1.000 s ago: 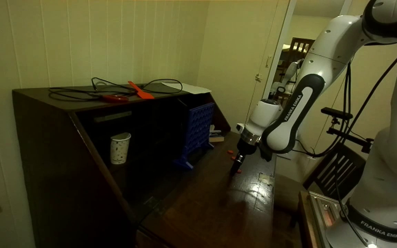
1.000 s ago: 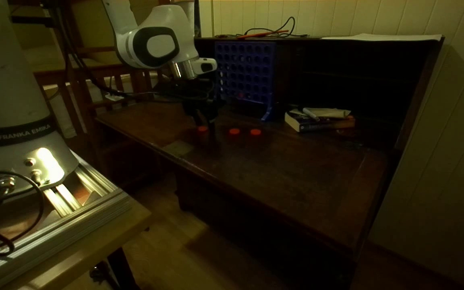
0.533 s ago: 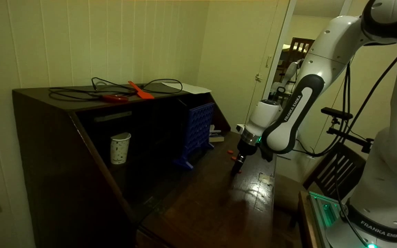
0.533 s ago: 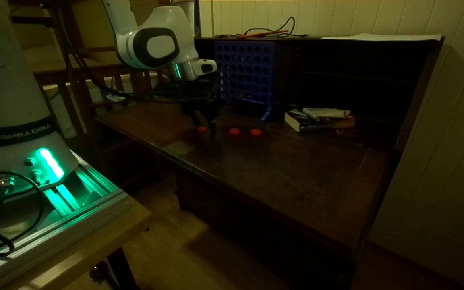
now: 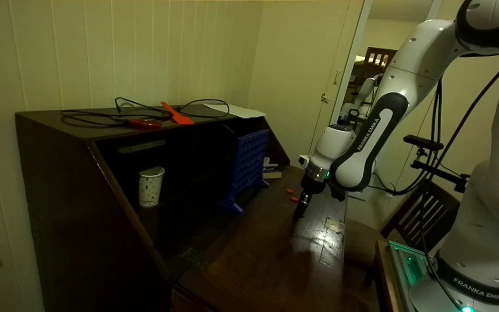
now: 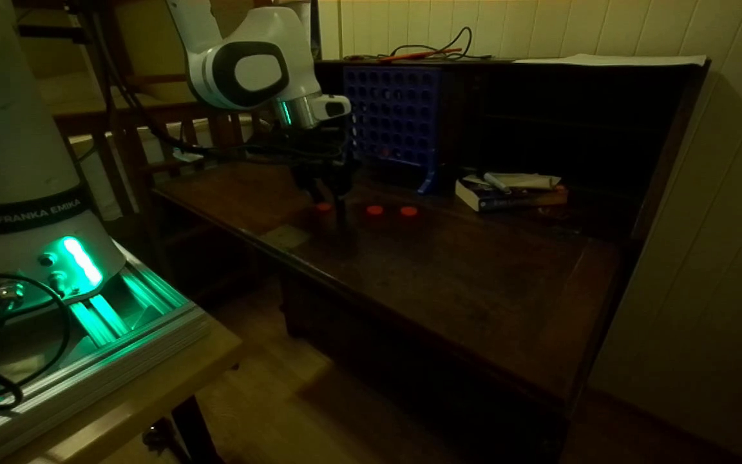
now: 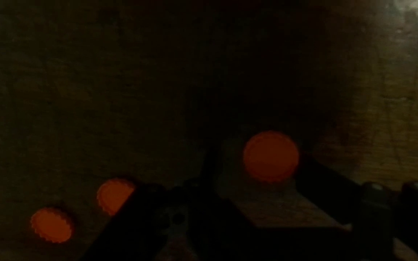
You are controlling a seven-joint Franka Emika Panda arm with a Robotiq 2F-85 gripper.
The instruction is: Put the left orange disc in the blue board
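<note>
The left orange disc (image 6: 324, 207) lies flat on the dark wooden desk top. In the wrist view this disc (image 7: 271, 156) sits between my fingers, close to the right one, with a gap to the left one. My gripper (image 7: 257, 159) is open around it, pointing down at the desk; it also shows in both exterior views (image 5: 299, 214) (image 6: 328, 203). In an exterior view the disc (image 5: 303, 216) is mostly hidden behind a finger. The blue board (image 6: 393, 116) stands upright behind the gripper, also in an exterior view (image 5: 251, 160). A dim red spot shows low in it.
Two more orange discs (image 6: 375, 210) (image 6: 409, 211) lie beside the gripper, also in the wrist view (image 7: 115, 196) (image 7: 52, 224). A book (image 6: 513, 193) with papers lies right of the board. A paper cup (image 5: 150, 187) stands inside the cabinet (image 5: 59, 195). Cables lie on top.
My gripper has shifted slightly, a little to the right in both exterior views, with the left disc staying on the desk. The robot's base light has turned from white to green.
</note>
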